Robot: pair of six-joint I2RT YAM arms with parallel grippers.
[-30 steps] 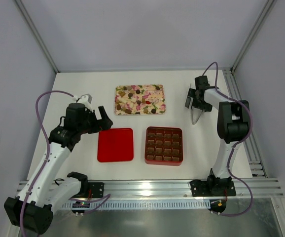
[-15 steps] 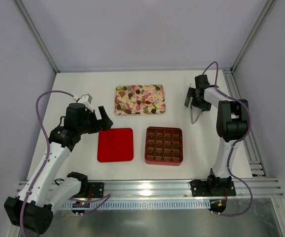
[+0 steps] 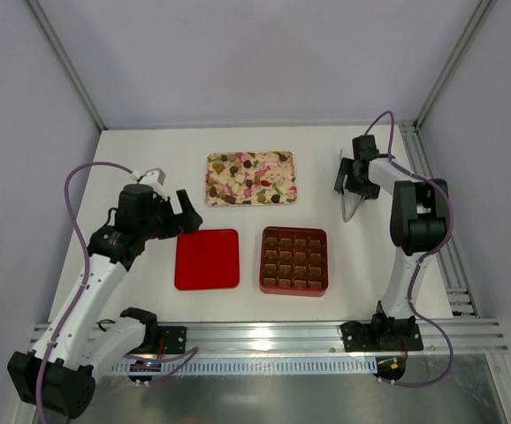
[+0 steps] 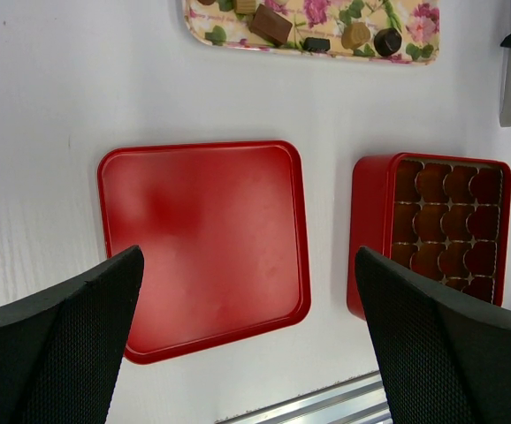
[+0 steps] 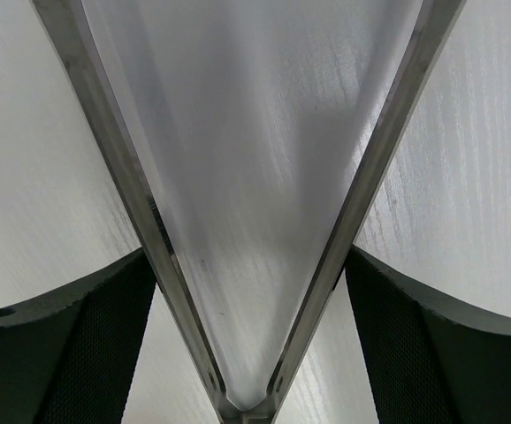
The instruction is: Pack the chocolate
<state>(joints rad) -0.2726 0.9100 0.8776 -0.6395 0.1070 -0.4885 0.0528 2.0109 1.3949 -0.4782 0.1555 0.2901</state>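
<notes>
Versus 1.0 s ago: right gripper (image 3: 354,177) sits in the same place, slightly more closed on the tongs (image 5: 118,150); left gripper (image 4: 248,256) unchanged, fingers spread wide above the red lid (image 4: 202,247). Right fingers are pressed against both arms of the tongs, which are thin brushed-metal strips forming a V over the matte white table (image 3: 149,150). Chocolate (image 4: 271,24) lies as small brown, tan and dark pieces on the floral tray (image 3: 211,190); the glossy round-cornered lid lies flat just beside the red box (image 4: 370,230) with its brown gridded insert.
</notes>
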